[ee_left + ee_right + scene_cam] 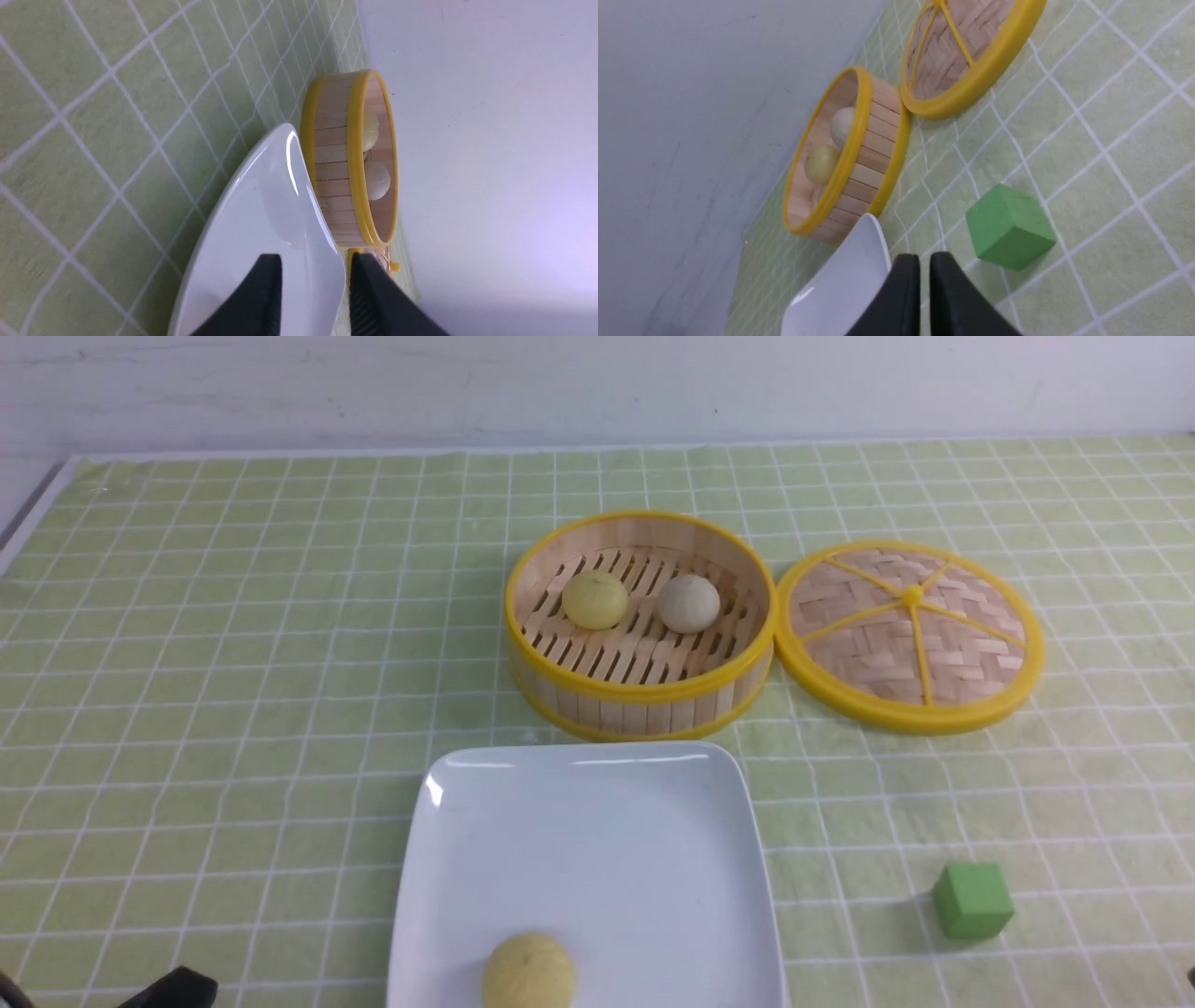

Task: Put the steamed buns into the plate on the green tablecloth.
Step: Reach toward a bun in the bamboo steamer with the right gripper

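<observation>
The white plate [597,840] lies on the green tablecloth [233,663] at the front centre. One pale yellow steamed bun [528,973] rests near the plate's front edge. Another yellow bun [595,599] and a greyish-beige bun [688,603] sit in the bamboo steamer basket [644,695] behind the plate. My left gripper [314,262] hovers low by the plate's [261,219] left side, open and empty. My right gripper [924,259] is right of the plate [850,280], its fingers almost touching with only a thin slit and nothing between them.
The woven steamer lid [910,635] lies flat just right of the basket, touching it. A small green cube [972,900] stands on the cloth to the right of the plate, close to my right gripper. A white wall runs behind the table.
</observation>
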